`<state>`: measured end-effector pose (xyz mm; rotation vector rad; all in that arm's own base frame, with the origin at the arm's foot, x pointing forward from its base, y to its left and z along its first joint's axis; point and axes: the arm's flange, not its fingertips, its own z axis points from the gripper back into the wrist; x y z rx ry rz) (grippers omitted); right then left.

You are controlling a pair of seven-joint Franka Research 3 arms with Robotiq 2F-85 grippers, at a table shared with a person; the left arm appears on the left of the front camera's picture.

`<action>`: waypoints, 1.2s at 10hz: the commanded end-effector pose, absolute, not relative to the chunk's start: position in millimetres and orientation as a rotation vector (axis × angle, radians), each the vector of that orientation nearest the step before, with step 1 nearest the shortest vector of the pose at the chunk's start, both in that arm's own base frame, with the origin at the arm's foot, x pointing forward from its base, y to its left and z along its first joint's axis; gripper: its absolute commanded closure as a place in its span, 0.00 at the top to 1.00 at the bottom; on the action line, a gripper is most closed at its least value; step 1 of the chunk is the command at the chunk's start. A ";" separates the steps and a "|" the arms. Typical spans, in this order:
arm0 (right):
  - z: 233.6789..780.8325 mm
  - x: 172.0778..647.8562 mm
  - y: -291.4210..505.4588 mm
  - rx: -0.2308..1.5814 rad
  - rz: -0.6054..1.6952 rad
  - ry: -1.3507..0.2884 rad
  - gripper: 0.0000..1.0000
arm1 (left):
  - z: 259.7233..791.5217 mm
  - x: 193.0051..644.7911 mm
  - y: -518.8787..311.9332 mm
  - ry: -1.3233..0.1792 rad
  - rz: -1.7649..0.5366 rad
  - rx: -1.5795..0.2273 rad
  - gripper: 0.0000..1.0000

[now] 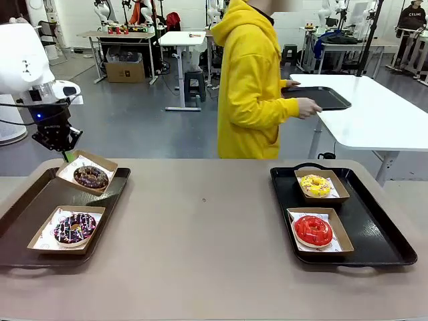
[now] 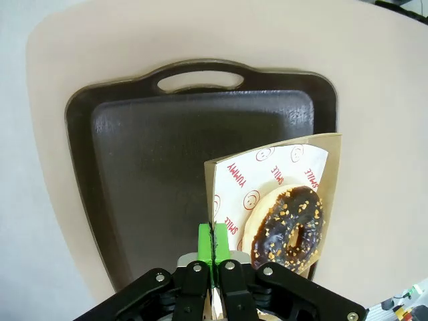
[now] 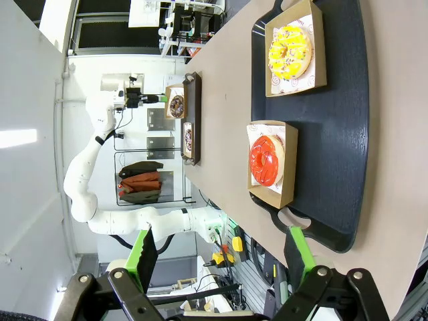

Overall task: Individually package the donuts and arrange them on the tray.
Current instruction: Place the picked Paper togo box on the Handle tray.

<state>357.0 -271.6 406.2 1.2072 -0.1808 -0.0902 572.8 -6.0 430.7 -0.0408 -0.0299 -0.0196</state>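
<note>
Closest up, in the wrist view's lower middle, left gripper (image 2: 212, 251) is pinched tight on the corner of a box (image 2: 321, 150) holding the chocolate donut (image 2: 289, 226), tilted over the left tray (image 2: 134, 154). Thin cardboard looks floppy; the donut could slide. Right gripper (image 3: 221, 257) hangs wide open, empty.

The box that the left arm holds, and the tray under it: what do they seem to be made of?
Box: likely thin brown cardboard, matte, with a sharp folded edge and a printed white paper liner.
Tray: probably dark plastic, faintly glossy, with a moulded handle slot and rounded rim; metal cannot be excluded.
</note>
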 end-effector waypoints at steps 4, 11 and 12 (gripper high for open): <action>407.3 356.4 -270.4 1.210 -0.098 -0.177 1.00 | 392.8 582.2 -9.8 -0.014 -0.007 0.069 0.01; 407.3 356.4 -270.4 1.210 -0.098 -0.177 1.00 | 389.6 575.7 -10.8 -0.056 0.017 0.072 1.00; 407.3 356.4 -270.4 1.210 -0.098 -0.177 1.00 | 391.9 576.9 -10.9 -0.044 0.020 0.064 0.84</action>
